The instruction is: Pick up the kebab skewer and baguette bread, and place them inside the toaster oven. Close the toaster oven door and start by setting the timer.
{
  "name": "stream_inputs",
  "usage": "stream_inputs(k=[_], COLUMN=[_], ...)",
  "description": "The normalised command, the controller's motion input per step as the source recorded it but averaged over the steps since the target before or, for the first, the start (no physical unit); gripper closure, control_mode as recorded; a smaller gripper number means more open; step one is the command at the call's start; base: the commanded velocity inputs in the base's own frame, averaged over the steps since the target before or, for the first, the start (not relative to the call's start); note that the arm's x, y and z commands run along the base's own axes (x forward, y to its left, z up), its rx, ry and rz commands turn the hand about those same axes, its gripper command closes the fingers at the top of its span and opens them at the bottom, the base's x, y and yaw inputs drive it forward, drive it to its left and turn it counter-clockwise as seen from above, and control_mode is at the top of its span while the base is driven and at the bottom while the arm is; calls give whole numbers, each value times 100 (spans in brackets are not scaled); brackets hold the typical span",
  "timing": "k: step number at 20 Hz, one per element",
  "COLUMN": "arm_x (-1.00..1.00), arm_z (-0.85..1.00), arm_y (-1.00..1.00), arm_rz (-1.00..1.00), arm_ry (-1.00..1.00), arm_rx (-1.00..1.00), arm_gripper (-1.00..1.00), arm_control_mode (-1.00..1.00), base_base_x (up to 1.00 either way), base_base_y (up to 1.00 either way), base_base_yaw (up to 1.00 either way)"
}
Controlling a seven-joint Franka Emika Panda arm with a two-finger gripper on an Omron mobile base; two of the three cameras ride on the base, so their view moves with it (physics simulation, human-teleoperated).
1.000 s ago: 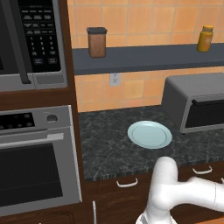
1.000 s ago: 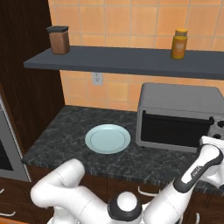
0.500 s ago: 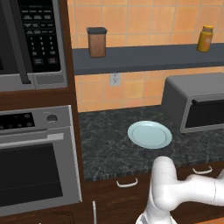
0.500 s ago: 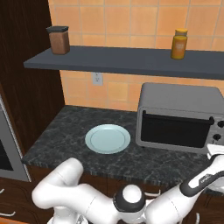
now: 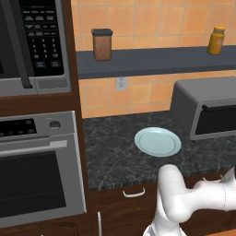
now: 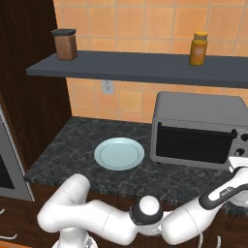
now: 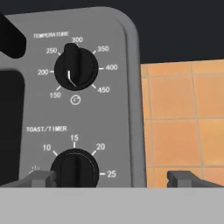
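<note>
in the left base view, the toaster oven stood on the dark stone counter at the right, with its door closed. a pale blue plate lay on the counter to the left of it, apart from it. a brown jar and a yellow bottle stood on the grey shelf above. the microwave and the big wall oven were at the left. the white arm reached low toward the right edge.

in the right base view, the toaster oven had its dark glass door shut, and two small knobs showed on its right panel. the plate lay just left of the oven. the arm stretched low along the counter edge, and its hand was beside the oven's right front corner. the skewer and the bread could not be seen; through the dark glass i could not tell what was inside.

in the hand view, the camera was very close to the oven's control panel. the temperature knob was above and the timer knob was below, near the bottom. the gripper had its jaws apart: the left finger tip was beside the timer knob and the right tip was in front of the orange tiles. the jaws held nothing.
</note>
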Motion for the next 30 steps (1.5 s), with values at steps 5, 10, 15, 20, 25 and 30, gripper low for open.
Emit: stream_inputs(k=[5, 10, 15, 20, 25, 30], arm_x=[0, 0, 0, 0, 28, 23], arm_z=[-3, -6, -3, 0, 0, 0], arm_y=[0, 0, 20, 38, 35, 49], arm_rz=[0, 0, 0, -1, -8, -15], arm_ry=[0, 0, 0, 0, 0, 0], arm_rx=[-3, -3, -3, -4, -3, -2], arm_gripper=[-100, -100, -100, -100, -100, -100], arm_control_mode=[-100, -100, -100, -100, -100, -100], base_base_x=[0, 0, 0, 0, 0, 0], base_base_y=[0, 0, 0, 0, 0, 0], base_base_yaw=[0, 0, 0, 0, 0, 0])
